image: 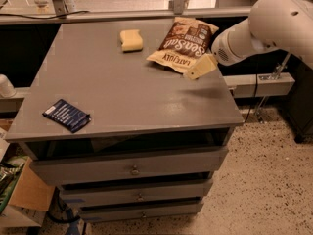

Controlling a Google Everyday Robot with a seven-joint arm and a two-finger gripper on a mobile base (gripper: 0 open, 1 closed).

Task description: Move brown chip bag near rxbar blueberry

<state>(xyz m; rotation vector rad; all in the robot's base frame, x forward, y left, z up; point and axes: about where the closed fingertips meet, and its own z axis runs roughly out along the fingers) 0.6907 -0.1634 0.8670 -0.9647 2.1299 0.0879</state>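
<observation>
My white arm comes in from the upper right and slopes down-left over the desk's right edge. My tool sits at the near right corner of the brown chip bag; contact unclear, and I cannot tell if it is clenched or released. Bag lies flat at far right of desk. Rxbar blueberry lies at near left corner, well apart from bag. Yellow sponge block is far centre, left of bag. Drawers below.
</observation>
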